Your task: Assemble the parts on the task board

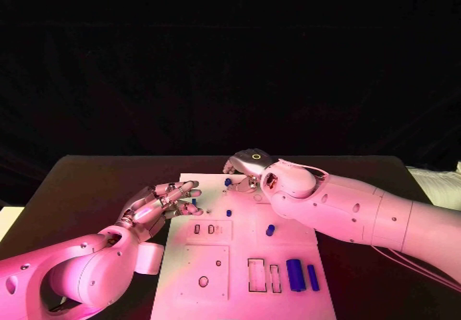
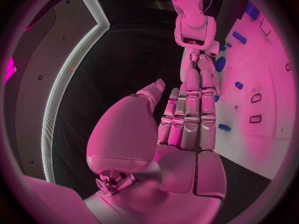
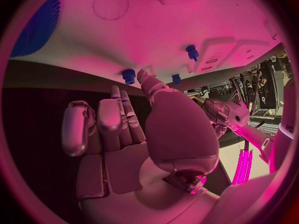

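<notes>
With both hands empty, the right hand (image 1: 252,168) reached, fingers apart, toward a blue part (image 1: 228,181) at 12 o'clock of the task board (image 1: 216,267), and, as I judged, needed only to close on it, while the left hand (image 1: 165,203) waited open at 9 o'clock.

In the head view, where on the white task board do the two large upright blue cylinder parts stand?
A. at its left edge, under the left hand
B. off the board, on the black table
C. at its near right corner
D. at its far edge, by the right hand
C: the two large blue cylinder parts stand side by side at the near right corner of the white task board, away from both hands.
</notes>
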`<state>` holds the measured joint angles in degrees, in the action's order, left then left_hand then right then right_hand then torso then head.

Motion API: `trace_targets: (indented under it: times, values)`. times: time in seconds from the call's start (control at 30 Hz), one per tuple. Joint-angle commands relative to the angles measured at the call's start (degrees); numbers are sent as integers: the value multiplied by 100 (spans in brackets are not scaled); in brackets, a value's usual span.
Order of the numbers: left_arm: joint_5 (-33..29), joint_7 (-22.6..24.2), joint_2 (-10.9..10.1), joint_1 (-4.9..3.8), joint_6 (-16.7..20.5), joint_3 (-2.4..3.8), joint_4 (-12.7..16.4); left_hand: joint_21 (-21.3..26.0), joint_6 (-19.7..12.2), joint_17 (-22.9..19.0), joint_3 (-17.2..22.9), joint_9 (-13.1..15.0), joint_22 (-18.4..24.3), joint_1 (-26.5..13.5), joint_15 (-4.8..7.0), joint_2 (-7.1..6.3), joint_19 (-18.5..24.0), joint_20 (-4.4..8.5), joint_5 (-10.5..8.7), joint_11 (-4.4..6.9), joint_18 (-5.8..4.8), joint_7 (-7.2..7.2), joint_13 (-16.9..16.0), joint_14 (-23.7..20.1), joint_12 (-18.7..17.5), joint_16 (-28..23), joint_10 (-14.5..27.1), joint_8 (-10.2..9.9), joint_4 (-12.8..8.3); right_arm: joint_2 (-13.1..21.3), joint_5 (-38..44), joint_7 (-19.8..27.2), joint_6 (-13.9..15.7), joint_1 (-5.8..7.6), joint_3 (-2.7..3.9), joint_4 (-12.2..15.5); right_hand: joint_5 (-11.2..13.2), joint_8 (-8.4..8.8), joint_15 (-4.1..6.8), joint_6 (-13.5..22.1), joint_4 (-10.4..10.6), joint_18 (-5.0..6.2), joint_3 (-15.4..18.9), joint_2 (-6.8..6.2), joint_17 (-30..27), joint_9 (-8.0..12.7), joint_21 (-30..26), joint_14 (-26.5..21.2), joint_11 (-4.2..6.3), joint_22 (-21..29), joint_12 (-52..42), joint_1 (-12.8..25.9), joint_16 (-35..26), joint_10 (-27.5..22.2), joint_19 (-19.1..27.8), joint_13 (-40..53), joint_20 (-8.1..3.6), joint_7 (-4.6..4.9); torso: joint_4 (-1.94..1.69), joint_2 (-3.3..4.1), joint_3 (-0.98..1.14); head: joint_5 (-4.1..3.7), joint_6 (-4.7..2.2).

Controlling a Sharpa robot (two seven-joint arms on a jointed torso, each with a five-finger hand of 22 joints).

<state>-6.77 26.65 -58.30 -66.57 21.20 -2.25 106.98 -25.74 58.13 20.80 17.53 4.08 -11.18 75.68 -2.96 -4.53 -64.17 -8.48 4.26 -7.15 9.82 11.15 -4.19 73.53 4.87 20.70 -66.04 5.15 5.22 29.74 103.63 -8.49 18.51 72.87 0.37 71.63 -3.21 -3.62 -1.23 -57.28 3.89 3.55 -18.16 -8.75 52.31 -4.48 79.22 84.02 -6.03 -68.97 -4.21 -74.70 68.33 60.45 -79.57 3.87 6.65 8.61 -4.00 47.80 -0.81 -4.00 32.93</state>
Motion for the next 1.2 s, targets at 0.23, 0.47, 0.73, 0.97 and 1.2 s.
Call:
trace_targets:
  times: [0.23, 0.47, 0.73, 0.97, 1.2]
  values:
    - [-7, 20, -39, -10, -126, 5, 12, -34, -5, 5, -4, -5, -7, -35, 6, 28, 24, -23, -34, -10, 49, 13, -6, -30, -24, 35, 44, -28, -30, 828, -404, -31, 356, -3, 54, 708, -17, -56, 159, -263, 188, -79, -82, 60, 828, -31, 417, 219, 202, -808, -435, -158, 509, 1040, -446, 213, -140, -39, 39, -2, 6, -36, -44]
    - [-8, 22, -79, -11, -128, 5, 14, -38, -11, 18, -3, -5, -9, -37, 4, 27, 29, -24, -34, -14, 49, 17, -6, -38, -29, 39, 51, -35, -38, 1630, -1307, -194, 104, 11, 154, 1233, -300, -38, 375, -228, 250, -262, 147, -211, 1673, -12, 876, 330, 434, -1680, -1470, -102, 1073, 2232, -853, 1050, -293, -163, 103, -13, 22, -21, -66]
    - [-9, 15, -83, -11, -143, 4, 8, -38, -11, 18, -3, -5, -9, -37, 4, 27, 29, -24, -34, -14, 49, 17, -6, -38, -29, 39, 51, -35, -38, 2047, -1518, -449, -459, 16, 186, 1379, -532, -163, 313, -3, 685, -355, 886, -140, 2589, -27, 1078, 399, 372, -2103, -6427, -169, 1622, 2100, -1043, 6564, -253, -122, 106, -6, 37, -30, -56]
    - [-9, 6, -86, -11, -152, 4, 0, -39, -9, 24, -1, -4, -10, -36, 4, 29, 30, -24, -34, -14, 49, 16, -7, -41, -29, 41, 50, -35, -42, 2009, -1472, -525, -589, 7, 189, 1232, -598, -223, 272, 27, 807, -355, 1012, -83, 2953, -41, 1078, 450, 327, -2103, -7558, -224, 1805, 2461, -1043, 7714, -211, -86, 104, -4, 29, -36, -41]
    - [-9, -12, -81, -11, -162, 4, -8, -41, -8, 27, -1, -4, -10, -36, 3, 30, 31, -25, -34, -14, 49, 16, -8, -42, -29, 42, 50, -35, -44, 1892, -1476, -527, -645, -1, 189, 1137, -621, -263, 262, 5, 829, -355, 1034, -47, 3089, -51, 1078, 472, 319, -2103, -7832, -236, 1870, 2577, -1043, 7977, -199, -82, 105, -2, 27, -29, -33]
